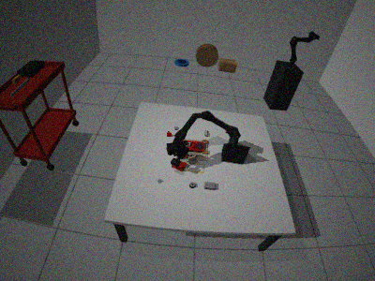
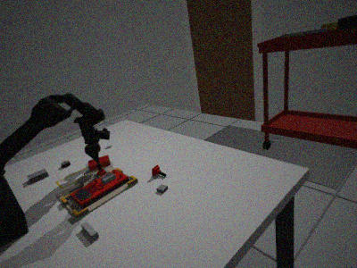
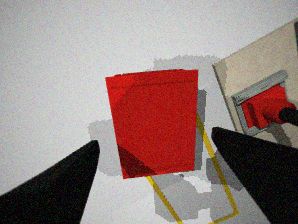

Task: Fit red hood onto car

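the tool (image 1: 176, 162) (image 2: 99, 170) (image 3: 156, 138) stood spread and empty, its fingers apparently straddling the red hood (image 1: 179, 165) (image 2: 99, 162) (image 3: 156, 125) on the bench (image 1: 225, 211) (image 2: 214, 188) (image 3: 55, 65) beside the chassis, ready for a side-to-side grasp.

On the desk (image 1: 234, 206) (image 2: 214, 205), the chassis (image 1: 198, 146) (image 2: 100, 188) sits in its jig (image 2: 104, 200). The hood (image 1: 180, 166) (image 2: 99, 162) (image 3: 157, 125) lies beside the jig. A cart (image 1: 29, 117) (image 2: 265, 89) stands on the floor, apart from the desk.

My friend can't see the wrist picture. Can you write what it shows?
A red car hood lies on a white table, between the open black fingers but not held. Yellow lines are beside it.
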Action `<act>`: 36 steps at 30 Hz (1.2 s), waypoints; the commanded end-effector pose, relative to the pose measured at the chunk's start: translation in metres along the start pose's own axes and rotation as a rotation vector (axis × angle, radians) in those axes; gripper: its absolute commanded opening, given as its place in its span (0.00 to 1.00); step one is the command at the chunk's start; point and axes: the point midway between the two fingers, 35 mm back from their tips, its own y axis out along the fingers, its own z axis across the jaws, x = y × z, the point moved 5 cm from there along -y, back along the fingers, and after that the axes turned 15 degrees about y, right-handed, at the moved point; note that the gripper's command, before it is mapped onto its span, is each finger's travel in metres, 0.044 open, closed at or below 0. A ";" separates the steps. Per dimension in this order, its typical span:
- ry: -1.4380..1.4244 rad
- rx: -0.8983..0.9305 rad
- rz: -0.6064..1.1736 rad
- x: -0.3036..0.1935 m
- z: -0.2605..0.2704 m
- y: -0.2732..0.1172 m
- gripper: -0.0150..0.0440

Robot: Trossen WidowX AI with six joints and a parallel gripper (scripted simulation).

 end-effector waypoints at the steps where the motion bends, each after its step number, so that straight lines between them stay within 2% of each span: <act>1: -0.005 -0.006 -0.001 0.000 -0.001 0.005 1.00; 36: -0.005 -0.007 -0.002 0.000 -0.001 0.022 1.00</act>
